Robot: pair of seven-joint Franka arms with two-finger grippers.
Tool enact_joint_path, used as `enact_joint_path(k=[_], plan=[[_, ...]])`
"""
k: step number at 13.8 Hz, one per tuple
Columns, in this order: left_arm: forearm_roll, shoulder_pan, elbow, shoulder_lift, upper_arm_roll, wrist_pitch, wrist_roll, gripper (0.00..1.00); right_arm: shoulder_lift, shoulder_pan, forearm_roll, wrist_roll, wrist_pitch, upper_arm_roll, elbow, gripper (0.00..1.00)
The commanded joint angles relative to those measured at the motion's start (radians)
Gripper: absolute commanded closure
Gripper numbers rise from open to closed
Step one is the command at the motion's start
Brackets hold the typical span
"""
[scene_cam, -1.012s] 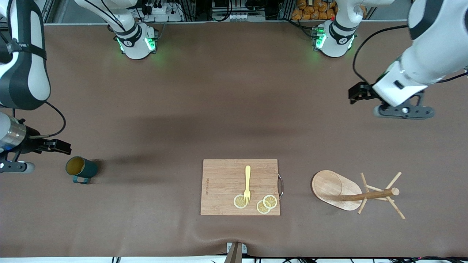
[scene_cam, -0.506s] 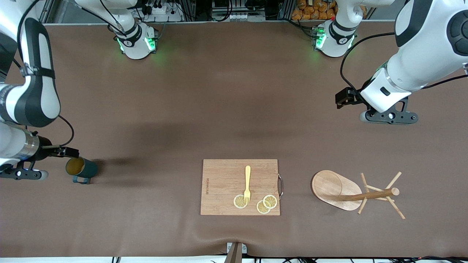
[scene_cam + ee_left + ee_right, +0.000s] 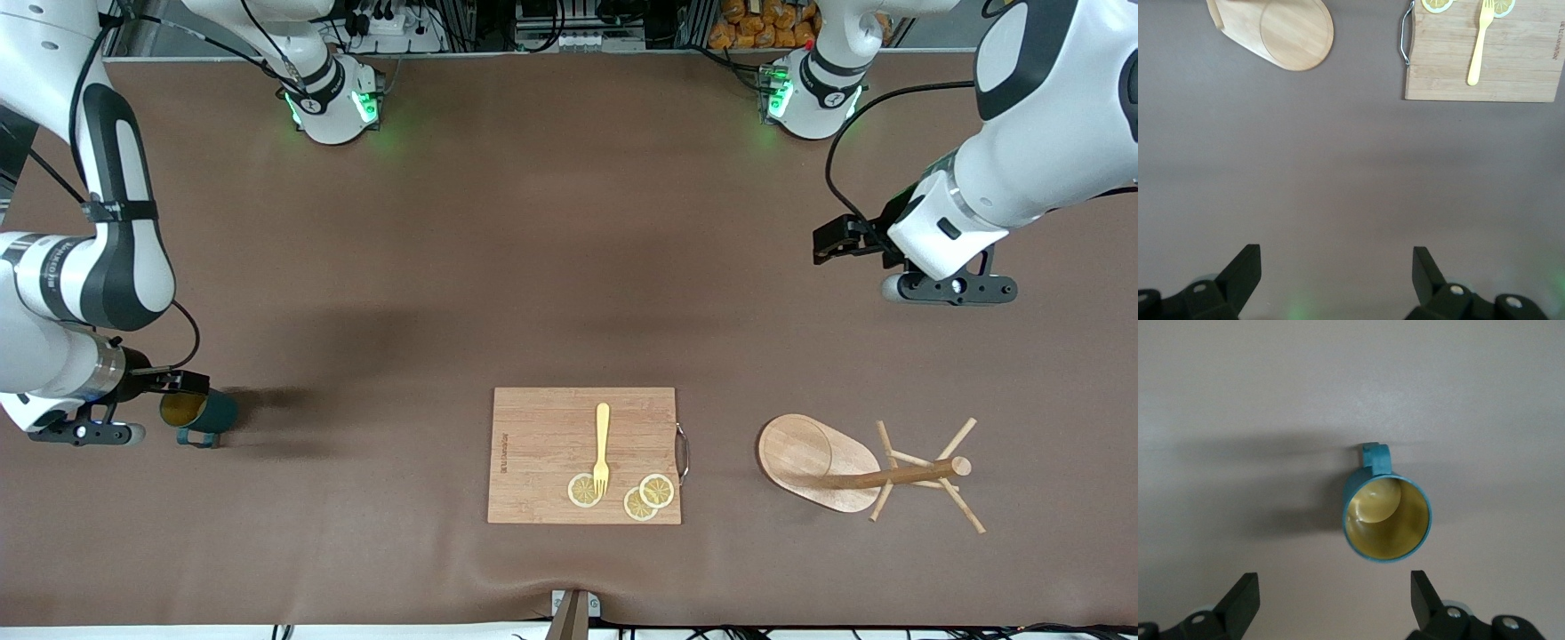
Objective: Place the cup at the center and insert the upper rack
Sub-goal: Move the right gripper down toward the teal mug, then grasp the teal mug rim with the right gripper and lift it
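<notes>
Hovering with fingers spread apart, the right gripper [image 3: 1331,600] hangs just beside the upright cup [image 3: 1386,519], not touching.

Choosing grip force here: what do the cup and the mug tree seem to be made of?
The cup looks like glazed ceramic: teal outside, glossy yellowish inside with a soft highlight, though coated metal or plastic is possible. The mug tree, standing upright, looks like light unpainted wood: visible grain on its oval base, matte finish.

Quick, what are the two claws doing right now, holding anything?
Left gripper: open, empty, over bare table.
Right gripper: open, empty, just above the cup, not gripping it.
</notes>
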Motion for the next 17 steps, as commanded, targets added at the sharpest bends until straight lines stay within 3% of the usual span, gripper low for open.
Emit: enact_joint_path(k=[1,3,9,12,16,17], plan=[[-0.024,0.004,-0.026,-0.018,-0.001,0.004,-0.023,0.00,0.002,-0.024,0.007,-0.029,0.039,0.011,-0.035,0.00],[0.007,0.005,-0.016,-0.024,0.005,0.007,-0.001,0.00,0.017,-0.024,0.007,-0.029,0.040,0.011,-0.035,0.00],[0.216,0.011,-0.019,-0.107,0.001,0.005,0.235,0.00,0.076,-0.010,0.007,-0.029,0.102,0.013,-0.034,0.21],[0.216,0.004,-0.023,-0.138,-0.002,-0.010,0.235,0.00,0.096,-0.011,0.008,-0.029,0.105,0.013,-0.034,0.32],[0.214,0.002,-0.022,-0.143,-0.013,-0.016,0.226,0.00,0.120,-0.018,0.008,-0.029,0.119,0.013,-0.034,0.34],[0.214,0.002,-0.023,-0.143,-0.013,-0.015,0.224,0.00,0.123,-0.019,0.008,-0.029,0.119,0.013,-0.034,0.39]])
